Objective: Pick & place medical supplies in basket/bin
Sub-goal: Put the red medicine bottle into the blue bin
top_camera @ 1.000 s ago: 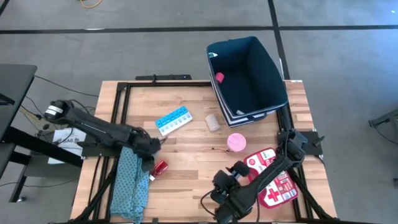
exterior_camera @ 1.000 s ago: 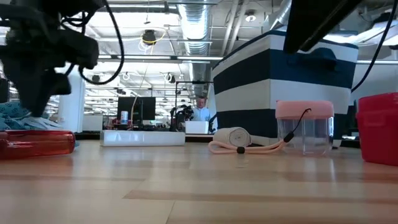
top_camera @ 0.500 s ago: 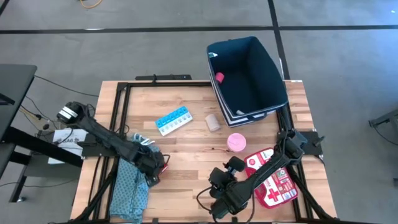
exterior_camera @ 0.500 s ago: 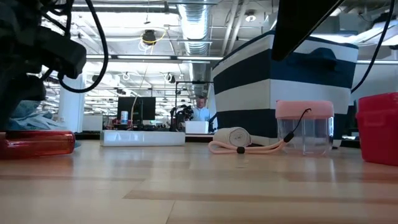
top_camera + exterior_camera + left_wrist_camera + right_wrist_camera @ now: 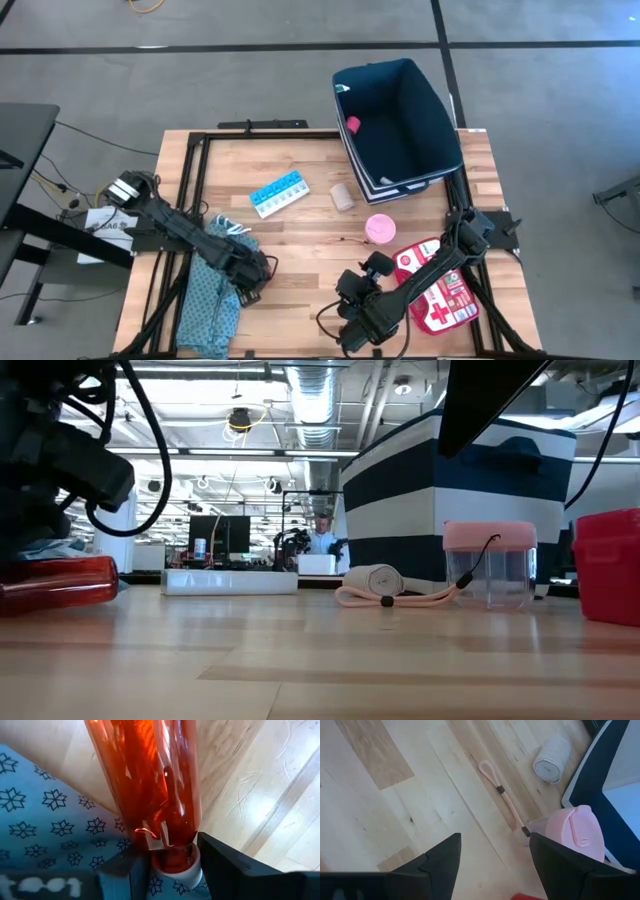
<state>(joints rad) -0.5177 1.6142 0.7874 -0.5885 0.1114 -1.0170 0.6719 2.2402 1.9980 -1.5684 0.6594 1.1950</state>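
Note:
A red see-through bottle [image 5: 150, 785] with a white cap lies on the table, its cap end at the edge of the teal cloth [image 5: 208, 300]. My left gripper [image 5: 172, 866] points down over it, open, one finger on each side of the cap. My right gripper [image 5: 492, 865] hangs open above the near middle of the table, holding nothing. The blue pill organizer [image 5: 279, 194], beige bandage roll [image 5: 343, 196] and pink round container [image 5: 380, 228] lie mid-table. The first aid pouch [image 5: 440, 290] lies under my right arm. The navy bin [image 5: 405, 125] holds a pink cube [image 5: 352, 124]. My left gripper's fingers [image 5: 225, 870] stand close on both sides of the red bottle's white cap [image 5: 175, 872], coming from above and lying across the bottle. I cannot tell whether they touch it. The bottle lies on its side on the wood.
A thin pink cord [image 5: 502, 795] trails from the pink container across the wood toward the bandage roll. Black frame rails [image 5: 190, 190] border the table's left and right sides. Bare wood lies between the pill organizer and the near edge.
My left gripper has gone toward the table's near edge and down, from beside the cloth's far end onto the red bottle, and now hides it in the high view. In the low view the bottle sits slightly higher and tilted. My right wrist has rolled a little.

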